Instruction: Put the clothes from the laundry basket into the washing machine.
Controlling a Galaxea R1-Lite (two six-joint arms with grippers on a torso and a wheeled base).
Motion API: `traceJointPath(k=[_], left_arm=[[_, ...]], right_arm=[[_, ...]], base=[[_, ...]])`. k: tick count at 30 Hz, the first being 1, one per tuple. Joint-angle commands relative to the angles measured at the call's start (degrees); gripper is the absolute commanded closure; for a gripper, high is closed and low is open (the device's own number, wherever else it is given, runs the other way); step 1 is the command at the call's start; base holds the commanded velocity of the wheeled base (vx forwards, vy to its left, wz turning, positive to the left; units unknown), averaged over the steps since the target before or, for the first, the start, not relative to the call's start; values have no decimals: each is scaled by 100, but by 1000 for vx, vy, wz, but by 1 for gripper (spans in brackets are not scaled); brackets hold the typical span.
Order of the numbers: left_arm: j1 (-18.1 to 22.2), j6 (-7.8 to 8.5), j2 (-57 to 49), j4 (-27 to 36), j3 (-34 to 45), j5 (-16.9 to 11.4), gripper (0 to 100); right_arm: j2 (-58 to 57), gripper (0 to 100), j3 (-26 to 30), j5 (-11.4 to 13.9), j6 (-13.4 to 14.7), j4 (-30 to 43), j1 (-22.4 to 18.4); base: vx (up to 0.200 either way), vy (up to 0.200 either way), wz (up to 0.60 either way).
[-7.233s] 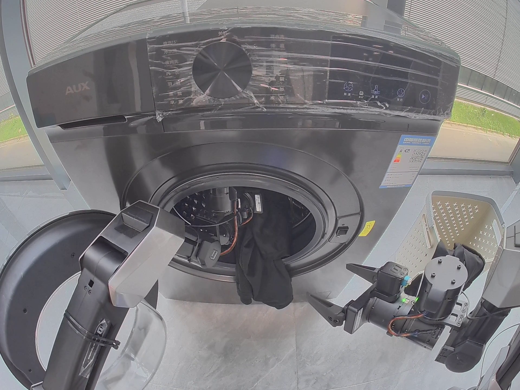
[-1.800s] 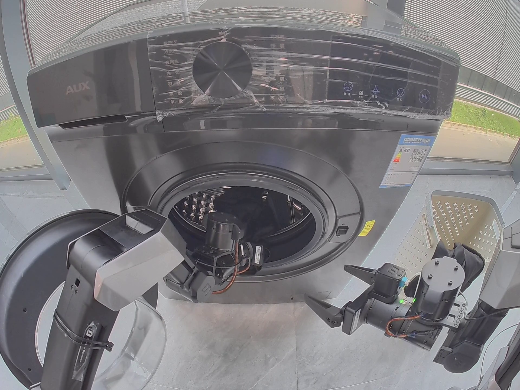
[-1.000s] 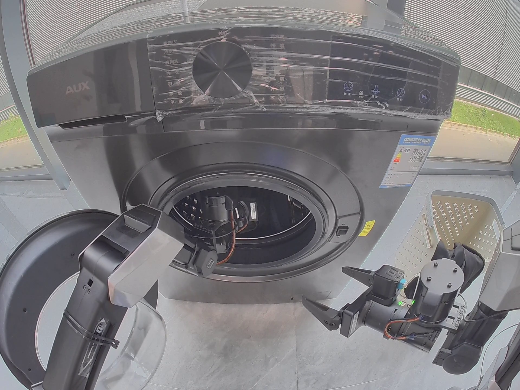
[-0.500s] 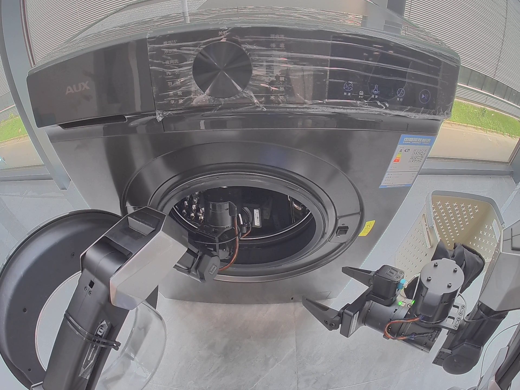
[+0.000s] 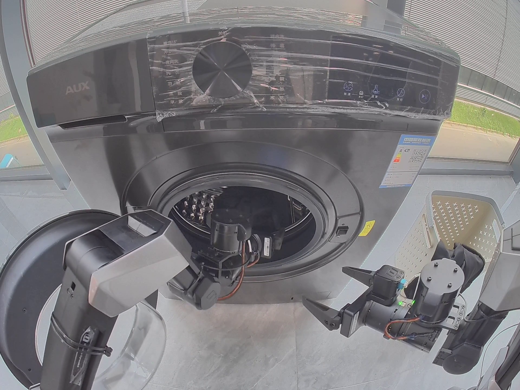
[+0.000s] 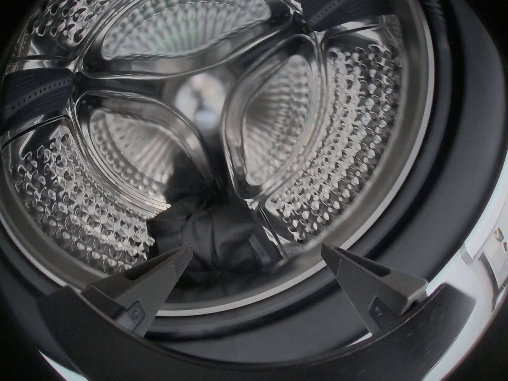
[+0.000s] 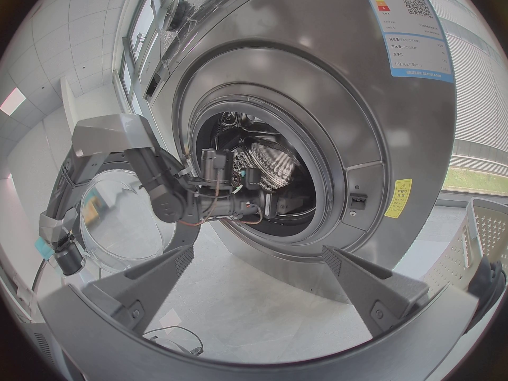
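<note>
My left gripper (image 6: pixel 255 250) empty, jaws wide, at drum (image 5: pixel 195 207) mouth, frame centre. Dark cloth (image 6: pixel 211 234) low in drum. My right gripper (image 5: pixel 326 285) open, lower right, by basket (image 5: pixel 466 196), garment (image 5: pixel 467 257) inside. Risk: my wrist cable (image 5: pixel 238 277) snagging drum rim on pullout.

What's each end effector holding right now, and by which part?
Nothing. The left end effector is open at the drum mouth, dark garment loose beyond it; the right end effector is open, empty.
</note>
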Motion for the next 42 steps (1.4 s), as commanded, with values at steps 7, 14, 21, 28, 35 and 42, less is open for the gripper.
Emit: traceJointPath(k=[7,14,21,28,35,42], left_arm=[[-942,-63,-2157,-905,3082,-14,0],[-1223,-458,-3554,-1257,4479,-6,0],[-1188,-616,-4618,-1301,5631,65,0],[-1100,-608,-5453,-1327,6228,91,0],[-1092,-520,-5576,-1389,6466,153,0],[-907,-432,-5646,-1441,6492,144,0]], right_arm=[[-60,0,80,-8,0,-3,-83],[-156,0,97,-26,0,-3,-101],[-306,0,203,-35,-9,-3,-329],[-499,0,264,-26,-18,-3,-453],[-499,0,361,-26,-9,-3,-470],[-631,0,379,-26,-9,6,-620]], base=[[0,0,0],[0,0,0],[0,0,0],[0,0,0],[0,0,0],[-200,0,0]])
